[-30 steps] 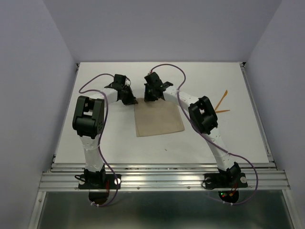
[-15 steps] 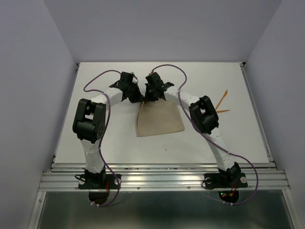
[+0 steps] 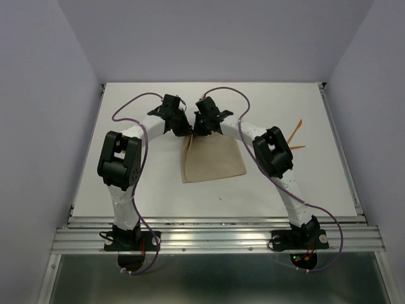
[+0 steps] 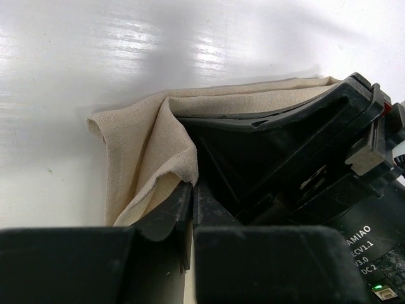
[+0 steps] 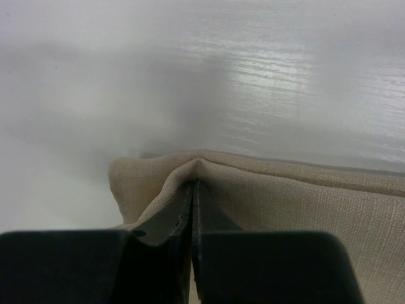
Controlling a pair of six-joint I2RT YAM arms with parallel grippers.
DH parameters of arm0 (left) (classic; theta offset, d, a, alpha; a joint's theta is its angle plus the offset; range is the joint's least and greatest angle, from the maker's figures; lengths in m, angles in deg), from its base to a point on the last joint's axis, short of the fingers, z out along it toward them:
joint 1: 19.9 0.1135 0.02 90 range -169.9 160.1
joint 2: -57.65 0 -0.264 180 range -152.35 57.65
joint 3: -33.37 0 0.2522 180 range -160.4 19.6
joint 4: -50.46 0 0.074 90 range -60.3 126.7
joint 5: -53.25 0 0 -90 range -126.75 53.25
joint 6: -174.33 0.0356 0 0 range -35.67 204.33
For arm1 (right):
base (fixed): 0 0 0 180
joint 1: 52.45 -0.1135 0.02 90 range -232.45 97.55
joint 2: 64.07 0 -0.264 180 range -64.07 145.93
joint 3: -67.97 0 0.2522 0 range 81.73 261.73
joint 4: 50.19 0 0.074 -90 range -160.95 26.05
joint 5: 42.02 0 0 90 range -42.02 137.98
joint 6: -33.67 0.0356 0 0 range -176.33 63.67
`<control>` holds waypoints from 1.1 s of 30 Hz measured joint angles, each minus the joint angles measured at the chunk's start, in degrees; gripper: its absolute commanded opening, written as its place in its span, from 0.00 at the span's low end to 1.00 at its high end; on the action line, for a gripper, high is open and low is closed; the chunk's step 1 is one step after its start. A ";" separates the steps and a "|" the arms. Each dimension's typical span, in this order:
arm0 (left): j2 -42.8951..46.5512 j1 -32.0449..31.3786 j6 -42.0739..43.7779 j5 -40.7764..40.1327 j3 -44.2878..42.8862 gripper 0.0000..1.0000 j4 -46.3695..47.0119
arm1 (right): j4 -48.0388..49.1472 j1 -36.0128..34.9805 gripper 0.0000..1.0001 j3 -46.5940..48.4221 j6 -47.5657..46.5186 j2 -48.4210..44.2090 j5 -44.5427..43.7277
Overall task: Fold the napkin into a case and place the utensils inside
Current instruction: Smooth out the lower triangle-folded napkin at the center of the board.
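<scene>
At the middle of the white worktop (image 3: 316,183), the tan napkin (image 3: 212,163) is lying mostly flat, with its far edge sitting raised off the surface. Up on that far edge, the left arm's fingers (image 3: 183,132) are clamping together on the left corner, and the cloth is bunching and drooping around them in the left wrist view. Just beside them, the right arm's fingers (image 3: 201,131) are pinching a raised fold of the same edge, closed tight on it. Over to the right, the two orange utensils (image 3: 295,135) are lying on the worktop, well apart from the napkin.
</scene>
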 measured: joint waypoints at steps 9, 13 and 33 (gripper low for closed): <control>0.00 -0.24 0.63 -3.13 -2.19 0.43 -3.37 | 0.31 0.04 0.04 -3.15 0.00 -2.14 0.11; 0.00 -0.24 1.73 -4.98 -3.37 0.47 -4.92 | -0.39 0.11 0.10 -5.38 -0.50 -4.57 -0.87; 3.28 5.70 5.53 -7.89 -1.88 0.41 -6.62 | -0.42 2.84 0.22 -19.58 -3.85 -17.86 -5.68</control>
